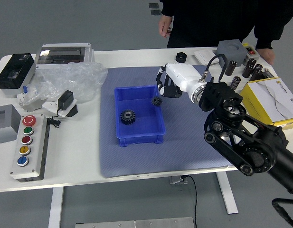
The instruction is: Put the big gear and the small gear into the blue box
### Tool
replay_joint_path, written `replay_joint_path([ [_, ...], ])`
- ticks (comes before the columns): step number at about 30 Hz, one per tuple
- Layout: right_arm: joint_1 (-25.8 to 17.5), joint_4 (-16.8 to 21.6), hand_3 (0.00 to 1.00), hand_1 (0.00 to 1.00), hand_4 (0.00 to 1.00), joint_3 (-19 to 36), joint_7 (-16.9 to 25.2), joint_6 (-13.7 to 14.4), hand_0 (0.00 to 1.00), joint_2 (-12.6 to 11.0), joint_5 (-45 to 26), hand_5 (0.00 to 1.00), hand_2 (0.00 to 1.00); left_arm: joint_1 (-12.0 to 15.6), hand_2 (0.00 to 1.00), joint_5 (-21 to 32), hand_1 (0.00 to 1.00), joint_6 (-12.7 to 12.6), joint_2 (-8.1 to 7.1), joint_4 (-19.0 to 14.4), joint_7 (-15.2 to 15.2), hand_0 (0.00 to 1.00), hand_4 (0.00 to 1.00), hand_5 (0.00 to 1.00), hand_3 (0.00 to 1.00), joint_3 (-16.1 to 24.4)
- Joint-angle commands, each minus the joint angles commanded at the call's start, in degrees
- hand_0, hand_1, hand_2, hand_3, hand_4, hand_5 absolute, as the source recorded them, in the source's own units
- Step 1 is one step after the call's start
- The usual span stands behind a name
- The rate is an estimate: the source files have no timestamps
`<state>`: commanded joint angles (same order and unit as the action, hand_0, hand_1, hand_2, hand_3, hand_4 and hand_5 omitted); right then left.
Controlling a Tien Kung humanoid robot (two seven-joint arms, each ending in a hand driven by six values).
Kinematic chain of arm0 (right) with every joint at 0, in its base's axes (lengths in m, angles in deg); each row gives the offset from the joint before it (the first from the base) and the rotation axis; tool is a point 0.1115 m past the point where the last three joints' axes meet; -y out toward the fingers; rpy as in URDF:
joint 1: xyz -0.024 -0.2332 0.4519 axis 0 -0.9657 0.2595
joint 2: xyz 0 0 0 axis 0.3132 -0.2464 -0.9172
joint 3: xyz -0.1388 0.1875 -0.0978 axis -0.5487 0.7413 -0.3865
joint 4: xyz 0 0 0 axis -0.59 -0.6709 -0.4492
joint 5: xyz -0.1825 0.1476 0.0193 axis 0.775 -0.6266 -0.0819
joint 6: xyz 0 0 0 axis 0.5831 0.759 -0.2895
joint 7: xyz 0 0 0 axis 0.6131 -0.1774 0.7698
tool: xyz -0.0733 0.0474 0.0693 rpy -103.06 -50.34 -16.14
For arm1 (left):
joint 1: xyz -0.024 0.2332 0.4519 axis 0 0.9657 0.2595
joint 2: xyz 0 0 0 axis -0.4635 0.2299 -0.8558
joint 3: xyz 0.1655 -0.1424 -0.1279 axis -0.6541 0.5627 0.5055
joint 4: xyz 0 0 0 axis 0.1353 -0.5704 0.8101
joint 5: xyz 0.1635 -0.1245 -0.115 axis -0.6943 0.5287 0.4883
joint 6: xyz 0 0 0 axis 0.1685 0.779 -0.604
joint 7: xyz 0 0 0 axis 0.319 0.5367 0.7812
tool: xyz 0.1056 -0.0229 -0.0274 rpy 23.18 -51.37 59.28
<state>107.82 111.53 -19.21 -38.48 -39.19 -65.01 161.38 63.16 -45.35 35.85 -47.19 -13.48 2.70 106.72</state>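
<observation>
The fingers (173, 91) of the right hand (184, 78) are close to the small gear (157, 100) at the right rim of the blue box (145, 126). The big gear (127, 116) lies inside, toward the left. The box is on a mat (184, 147) on the desk (80, 161). Beyond, one person's hand (165, 25) hangs; the other hand (267, 55) rests at the far right corner.

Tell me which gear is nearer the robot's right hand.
The small gear, close by the right hand at the blue box's right wall; the big gear lies farther left.
</observation>
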Motion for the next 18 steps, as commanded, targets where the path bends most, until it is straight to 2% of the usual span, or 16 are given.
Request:
replay_joint_path([
  [7, -0.8, -0.7, 0.619, 0.428, 0.381, -2.3, 0.2, 0.4, 0.399, 2.3, -0.9, 0.236, 0.461, 0.1, 0.798, -0.1, 0.809, 0.0, -0.03, 0.0, 0.0, 0.78, 0.626, 0.237, 0.816, -0.1],
  [10, -1.1, -0.7, 0.619, 0.428, 0.381, -2.1, 0.3, 0.4, 0.399, 2.2, -1.3, 0.236, 0.461, 0.2, 0.798, -0.1, 0.809, 0.0, -0.05, 0.0, 0.1, 0.78, 0.626, 0.237, 0.816, -0.2],
  [11, -1.2, -0.7, 0.657, 0.507, 0.487, -1.8, 0.4, 0.4, 0.441, 2.1, -1.4, 0.307, 0.558, 0.2, 0.799, -0.1, 0.809, 0.0, -0.05, 0.0, 0.1, 0.78, 0.626, 0.237, 0.816, -0.2],
  [16, -1.6, -0.4, 0.657, 0.507, 0.487, 1.4, 0.9, 0.2, 0.441, 0.6, -2.1, 0.307, 0.558, 0.2, 0.799, -0.1, 0.809, 0.0, -0.05, 0.0, 0.0, 0.78, 0.626, 0.237, 0.816, -0.3],
  [17, -1.7, -0.3, 0.746, 0.644, 0.656, 2.1, 0.9, 0.2, 0.636, 0.2, -2.2, 0.447, 0.737, 0.2, 0.799, 0.0, 0.81, 0.0, -0.05, 0.0, 0.0, 0.78, 0.626, 0.238, 0.816, -0.3],
  [18, -1.9, -0.1, 0.746, 0.644, 0.656, 3.1, 1.1, 0.2, 0.636, -0.2, -2.5, 0.447, 0.737, 0.2, 0.799, -0.1, 0.81, 0.0, -0.06, 0.0, 0.0, 0.78, 0.626, 0.238, 0.816, -0.2],
])
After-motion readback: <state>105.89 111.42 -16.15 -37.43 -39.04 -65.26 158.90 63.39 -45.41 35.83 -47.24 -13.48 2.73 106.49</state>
